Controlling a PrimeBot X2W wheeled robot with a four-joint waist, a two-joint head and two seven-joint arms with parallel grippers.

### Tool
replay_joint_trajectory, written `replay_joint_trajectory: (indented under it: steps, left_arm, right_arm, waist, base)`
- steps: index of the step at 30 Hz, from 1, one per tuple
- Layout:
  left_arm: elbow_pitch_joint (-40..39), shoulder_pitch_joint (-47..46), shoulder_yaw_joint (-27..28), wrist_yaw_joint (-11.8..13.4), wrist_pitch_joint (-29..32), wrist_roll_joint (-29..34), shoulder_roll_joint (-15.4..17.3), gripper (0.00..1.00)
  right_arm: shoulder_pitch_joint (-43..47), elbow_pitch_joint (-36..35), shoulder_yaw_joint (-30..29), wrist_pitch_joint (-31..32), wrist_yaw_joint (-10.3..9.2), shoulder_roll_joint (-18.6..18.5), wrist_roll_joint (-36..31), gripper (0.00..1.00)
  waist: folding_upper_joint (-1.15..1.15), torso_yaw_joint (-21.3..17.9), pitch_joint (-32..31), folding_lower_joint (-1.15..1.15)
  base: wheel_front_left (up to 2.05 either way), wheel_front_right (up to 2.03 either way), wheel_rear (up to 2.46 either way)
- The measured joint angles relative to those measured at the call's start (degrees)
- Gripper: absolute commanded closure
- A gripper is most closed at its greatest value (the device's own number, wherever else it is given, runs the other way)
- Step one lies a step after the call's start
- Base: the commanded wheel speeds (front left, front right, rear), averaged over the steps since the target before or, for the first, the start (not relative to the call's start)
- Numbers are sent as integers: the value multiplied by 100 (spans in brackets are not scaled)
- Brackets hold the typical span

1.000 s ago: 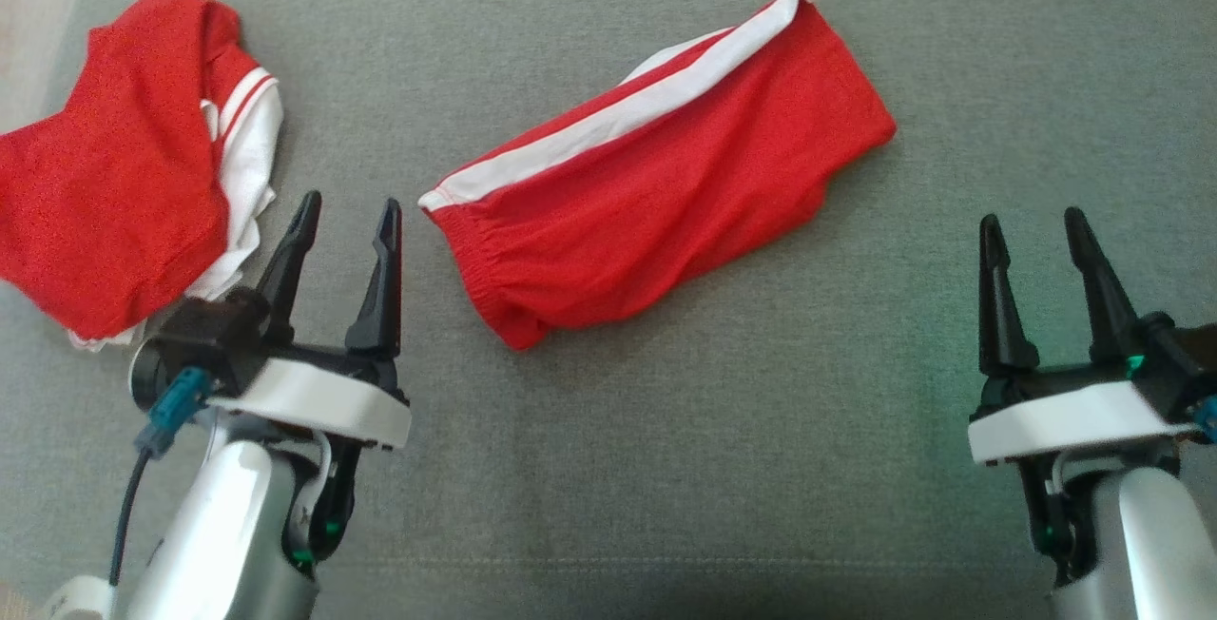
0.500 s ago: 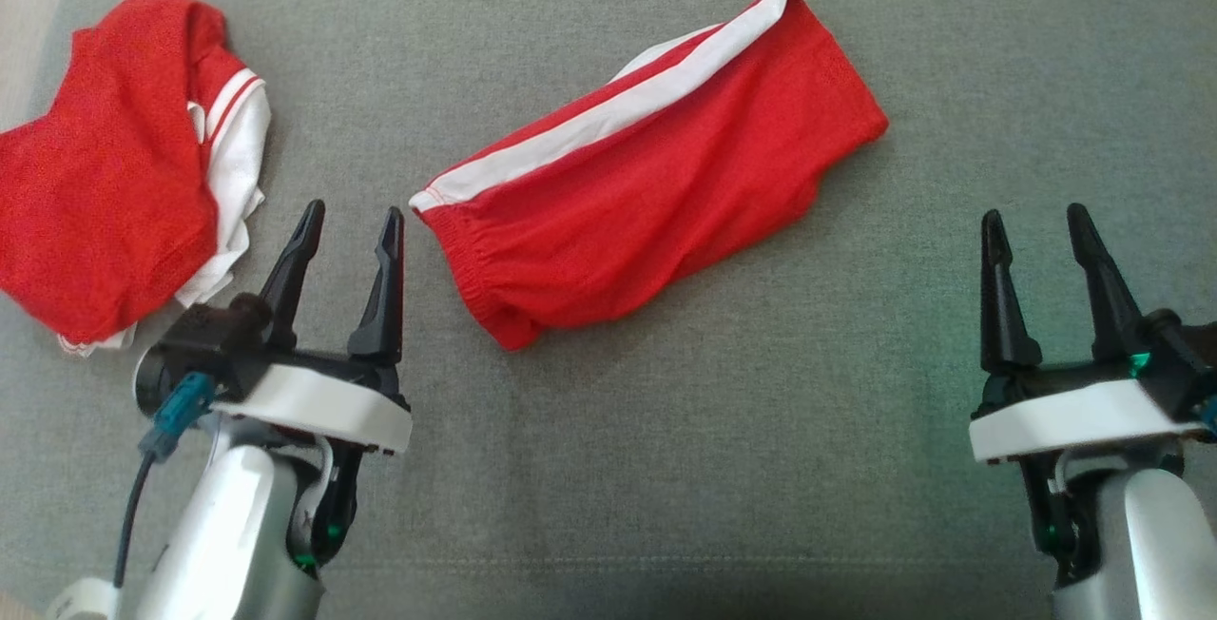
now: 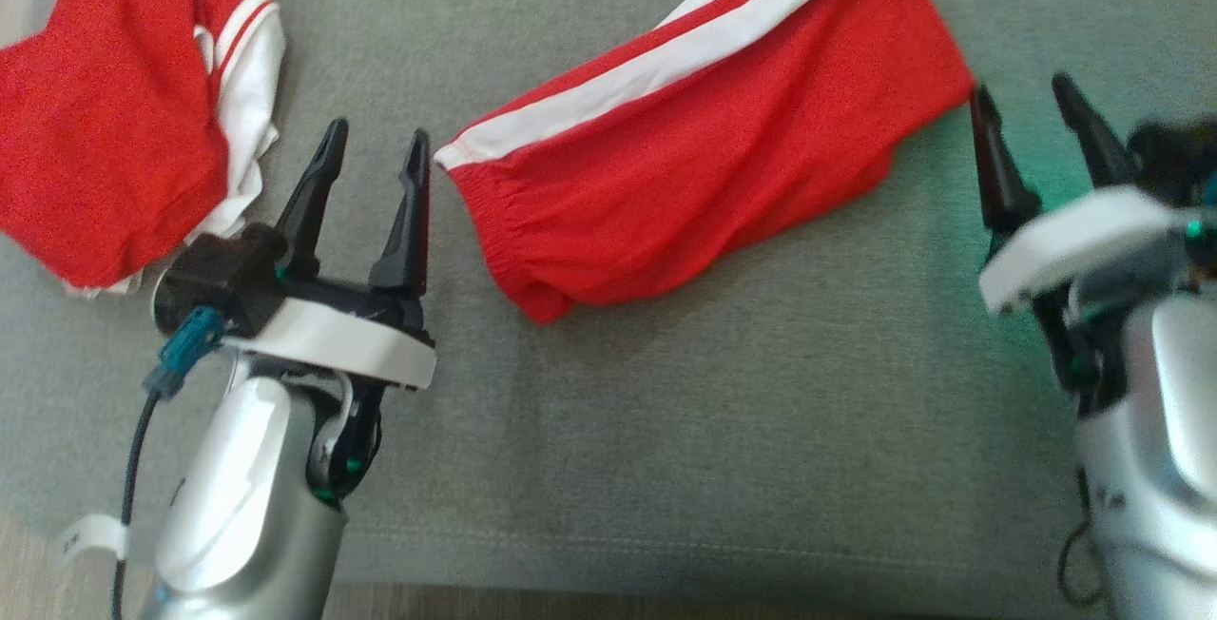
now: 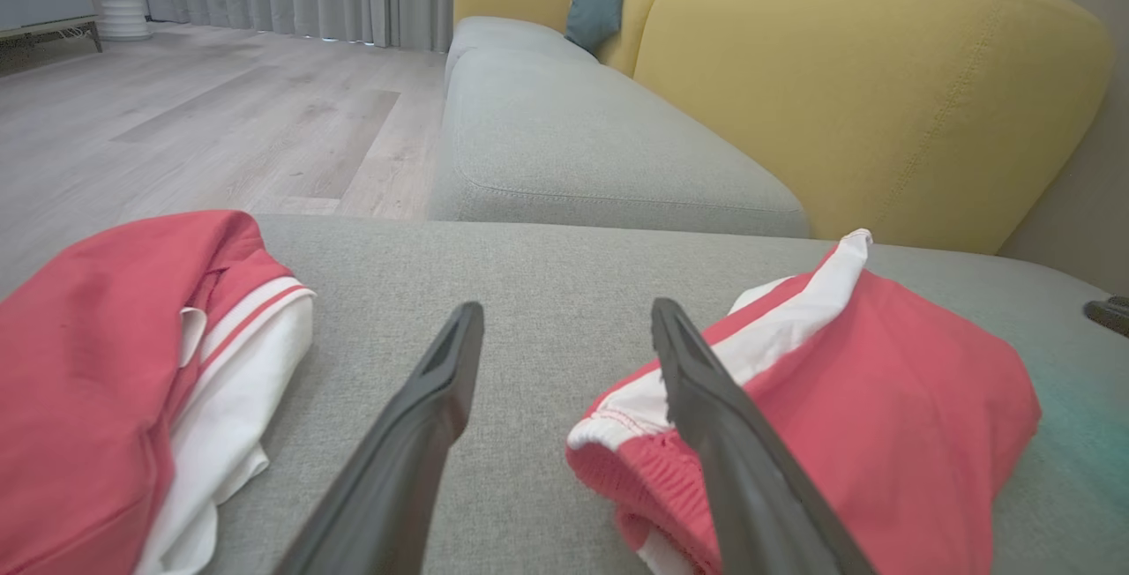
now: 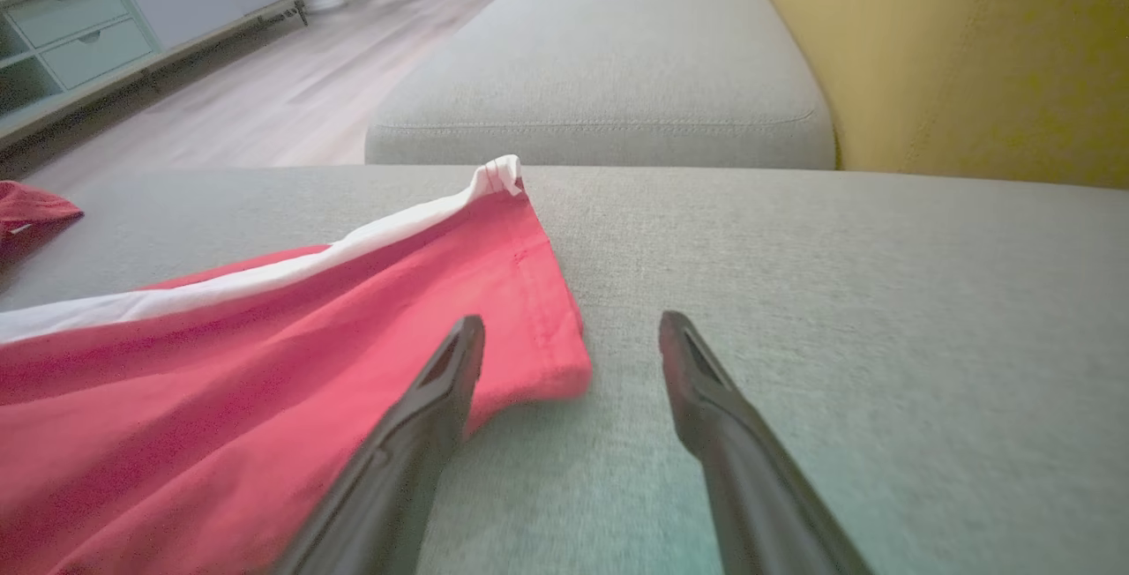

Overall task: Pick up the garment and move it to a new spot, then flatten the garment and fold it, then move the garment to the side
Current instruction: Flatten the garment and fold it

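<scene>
The garment (image 3: 704,173), red shorts with a white side stripe, lies slantwise on the grey sofa cushion (image 3: 723,411). My left gripper (image 3: 377,131) stands open just left of its elastic waistband, not touching it; the left wrist view has the waistband (image 4: 617,443) beside the right finger of the left gripper (image 4: 566,309). My right gripper (image 3: 1019,87) is open at the shorts' right hem. In the right wrist view the garment (image 5: 265,381) reaches under the left finger of the right gripper (image 5: 571,321).
A second red and white garment (image 3: 105,125) lies crumpled at the cushion's left end. The cushion's front edge (image 3: 666,582) runs along the bottom. Beyond are another grey seat (image 4: 582,143), a yellow backrest (image 4: 864,90) and wood floor (image 4: 220,116).
The head camera has shifted, so the whole picture moved. My right gripper has moved forward to the shorts' right hem. The left gripper stays beside the waistband.
</scene>
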Motion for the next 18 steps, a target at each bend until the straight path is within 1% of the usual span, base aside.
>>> replay_joint_trajectory:
  steps: [4,8,11,14,15,16,17,18]
  left_arm:
    - [86,-183,-42,-118,0,33,-75,0]
    - [145,-243,-93,-177,0,65,-151,0]
    - [154,-274,-107,-244,0,102,-198,0]
    - [162,-275,-105,-250,0,134,-210,0]
    - [160,-276,-102,-252,0,134,-215,0]
    - [162,-276,-100,-253,0,136,-221,0]
    - [163,-276,-93,-270,0,165,-226,0]
    - [163,-276,-90,-288,0,193,-229,0]
  right_arm:
    - [-761,625,170,599,0,-224,125,0]
    - [-1175,1228,230,1095,0,-339,181,0]
    - [-1302,1492,269,1328,0,-345,219,0]
    - [-1480,1618,334,1501,0,-376,327,0]
    - [-1531,1653,368,1556,0,-385,348,6]
    - [-1568,1683,387,1588,0,-388,391,56]
    - [-1580,1691,402,1586,0,-389,442,100]
    - [-1579,1700,415,1584,0,-388,479,100]
  waist:
    - [0,183,192,0]
    - [0,334,312,0]
    - [0,397,355,0]
    - [0,414,366,0]
    - [0,411,369,0]
    - [0,406,372,0]
    - [0,400,375,0]
    - [0,392,375,0]
  base:
    - [0,0,0]
    - [0,0,0]
    - [0,0,0]
    - [0,0,0]
    - [0,0,0]
    - [0,0,0]
    - [0,0,0]
    - [0,0,0]
